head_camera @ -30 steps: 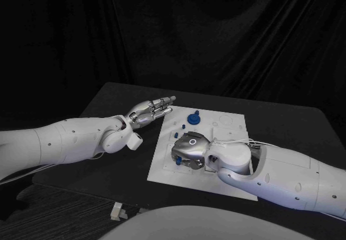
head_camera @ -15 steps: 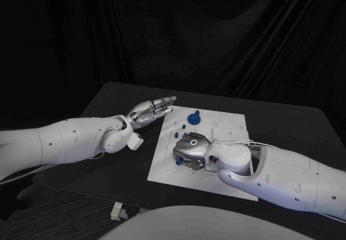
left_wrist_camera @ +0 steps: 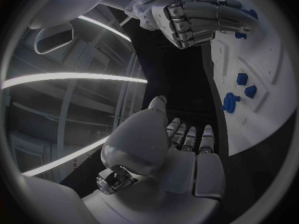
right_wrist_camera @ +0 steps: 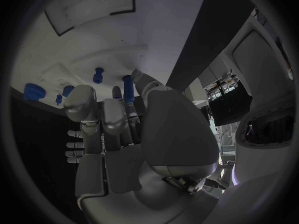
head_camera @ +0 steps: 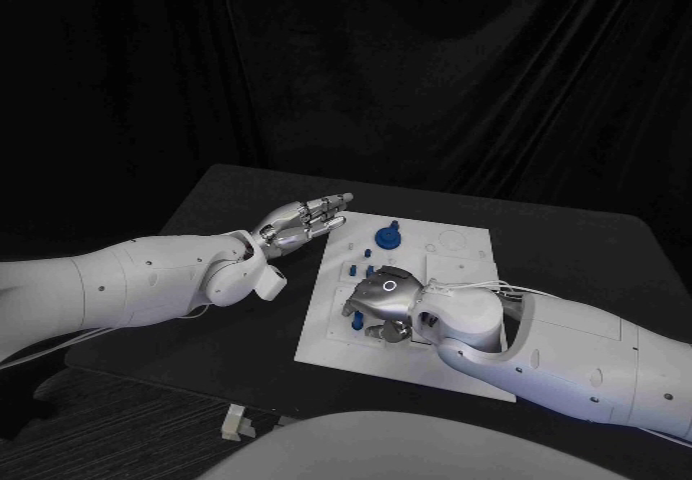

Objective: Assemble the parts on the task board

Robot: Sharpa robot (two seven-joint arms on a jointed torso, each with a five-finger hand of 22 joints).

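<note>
The right robot hand (head_camera: 382, 305) hangs low over the near part of the task board (head_camera: 462, 262), fingers opening to let go of a slim blue peg (right_wrist_camera: 127, 90) that stands on the board, so the step looks like seating that part; next the hand likely draws away. The left robot hand (head_camera: 300, 224) hovers open and empty, beside the board's left edge.

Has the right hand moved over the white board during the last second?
No, hardly. In the head view the right hand has stayed in nearly the same place over the task board.
</note>
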